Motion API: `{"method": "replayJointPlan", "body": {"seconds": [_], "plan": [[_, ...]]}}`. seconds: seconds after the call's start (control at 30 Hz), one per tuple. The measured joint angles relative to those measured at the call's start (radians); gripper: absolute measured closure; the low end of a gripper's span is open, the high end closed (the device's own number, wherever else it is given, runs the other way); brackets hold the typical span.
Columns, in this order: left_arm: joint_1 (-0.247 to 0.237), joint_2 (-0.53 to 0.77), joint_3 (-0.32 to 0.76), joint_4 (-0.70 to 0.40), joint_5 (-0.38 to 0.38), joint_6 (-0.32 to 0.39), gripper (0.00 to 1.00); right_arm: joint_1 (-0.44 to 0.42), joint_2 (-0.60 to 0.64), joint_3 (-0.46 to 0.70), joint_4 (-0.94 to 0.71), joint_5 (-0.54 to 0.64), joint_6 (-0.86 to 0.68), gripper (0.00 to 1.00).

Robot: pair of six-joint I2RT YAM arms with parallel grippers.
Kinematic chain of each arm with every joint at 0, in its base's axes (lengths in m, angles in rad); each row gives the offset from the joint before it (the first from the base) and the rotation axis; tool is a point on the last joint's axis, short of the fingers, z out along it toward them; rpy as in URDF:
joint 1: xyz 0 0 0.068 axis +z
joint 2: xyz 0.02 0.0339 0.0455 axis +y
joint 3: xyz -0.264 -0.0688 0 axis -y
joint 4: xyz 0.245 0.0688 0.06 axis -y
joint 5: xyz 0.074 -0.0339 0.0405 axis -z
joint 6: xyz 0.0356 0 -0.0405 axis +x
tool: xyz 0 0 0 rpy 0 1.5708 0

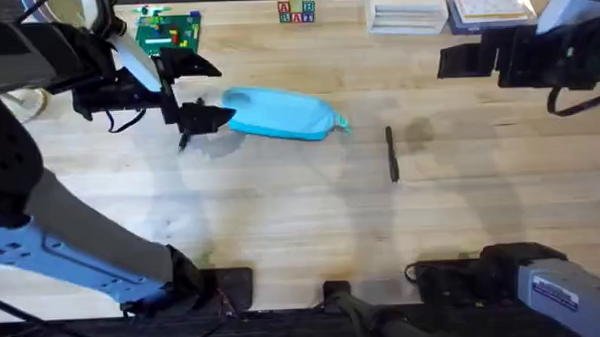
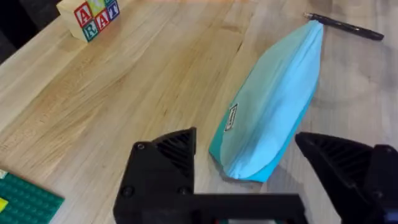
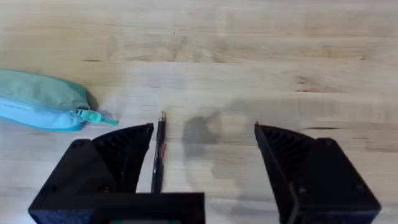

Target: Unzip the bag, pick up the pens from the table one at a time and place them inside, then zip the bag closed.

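The light blue bag [image 1: 278, 114] lies on the table [image 1: 282, 219] left of centre, looking closed, with its zipper pull [image 1: 340, 124] at the right end. My left gripper [image 1: 209, 90] is open at the bag's left end. In the left wrist view that end of the bag [image 2: 273, 112] sits between the spread fingers [image 2: 168, 162]. One dark pen [image 1: 391, 152] lies to the right of the bag. My right gripper [image 1: 461, 61] hovers open at the back right. Its wrist view shows the pen [image 3: 158, 155] close to one finger [image 3: 118, 162], with the bag [image 3: 43, 106] off to the side.
A green Lego baseplate [image 1: 168, 33] lies at the back left, just behind the left gripper. Letter blocks [image 1: 295, 9], a white box [image 1: 406, 7] and a blue-edged box [image 1: 489, 7] line the far edge. Bare wood stretches in front of the bag and pen.
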State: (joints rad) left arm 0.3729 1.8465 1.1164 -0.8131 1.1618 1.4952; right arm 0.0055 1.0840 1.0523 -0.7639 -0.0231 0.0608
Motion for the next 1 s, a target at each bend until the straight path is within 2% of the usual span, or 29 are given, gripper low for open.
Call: {"method": "replayJointPlan", "body": {"seconds": [0.5,0.77,1.0], "plan": [[-0.029,0.064,0.006,0.030,0.055,0.015,0.010,0.000,0.000,0.000,0.000,0.000,0.000,0.003],[-0.029,0.064,0.006,-0.026,0.069,0.017,0.010,0.000,0.000,0.000,0.000,0.000,0.000,0.003],[-0.029,0.064,0.006,-0.045,0.051,0.016,0.010,0.000,0.000,0.000,0.000,0.000,0.000,0.003]]}}
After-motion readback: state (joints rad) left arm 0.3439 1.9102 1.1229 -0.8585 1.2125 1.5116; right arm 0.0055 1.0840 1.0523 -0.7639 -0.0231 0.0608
